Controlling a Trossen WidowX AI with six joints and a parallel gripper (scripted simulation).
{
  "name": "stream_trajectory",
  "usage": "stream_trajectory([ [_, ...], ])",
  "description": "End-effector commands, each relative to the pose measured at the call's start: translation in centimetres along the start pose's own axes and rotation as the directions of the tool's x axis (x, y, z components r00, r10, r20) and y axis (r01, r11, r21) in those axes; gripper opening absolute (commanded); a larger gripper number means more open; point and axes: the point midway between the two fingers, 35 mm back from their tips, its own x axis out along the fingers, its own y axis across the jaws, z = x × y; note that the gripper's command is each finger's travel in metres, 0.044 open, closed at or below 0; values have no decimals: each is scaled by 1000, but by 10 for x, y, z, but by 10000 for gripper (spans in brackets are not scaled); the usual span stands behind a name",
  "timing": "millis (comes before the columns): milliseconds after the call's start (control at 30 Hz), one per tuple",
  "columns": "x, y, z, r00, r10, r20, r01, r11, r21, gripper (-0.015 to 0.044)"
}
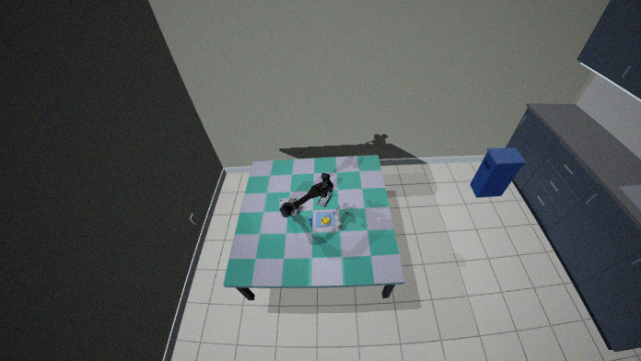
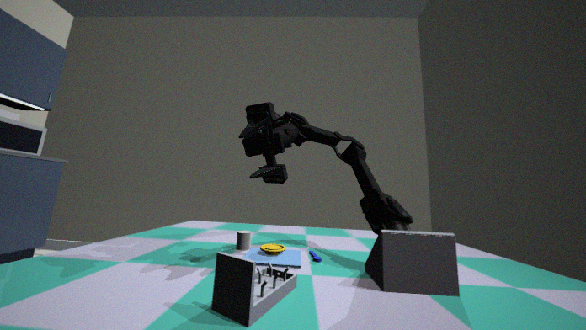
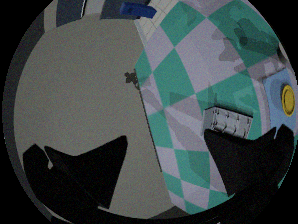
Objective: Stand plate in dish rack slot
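Note:
The yellow plate (image 1: pixel 325 221) (image 2: pixel 273 248) (image 3: pixel 288 100) lies flat on a light blue board (image 1: pixel 319 224) (image 2: pixel 253 258) (image 3: pixel 273 86). The grey dish rack (image 1: pixel 324 199) (image 2: pixel 274 299) stands on the checkered table beside the board; its short rails stick up, and no plate is between them. In the wrist view the rack (image 3: pixel 230 121) shows just above the right finger. My gripper (image 2: pixel 245 157) (image 3: pixel 166 137) is open and empty, with its fingers wide apart. It hangs high above the table, well above the plate and the rack, touching neither.
A grey cup (image 2: pixel 243 241) stands at the board's far left corner in the exterior view. A blue spoon-like utensil (image 2: pixel 315 257) (image 1: pixel 311 223) lies at the board's other side. The arm's base block (image 2: pixel 417 263) stands to the right of the rack there.

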Motion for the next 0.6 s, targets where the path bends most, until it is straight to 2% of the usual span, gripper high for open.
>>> stream_trajectory([
  [0, 2, -28, 12, 992, -122, 20, 122, 992, -25, 400],
  [267, -4, -87, 29, 931, -365, 33, 366, 926, -87, 400],
  [567, -26, -152, 42, 795, -606, 23, 599, 779, -188, 400],
])
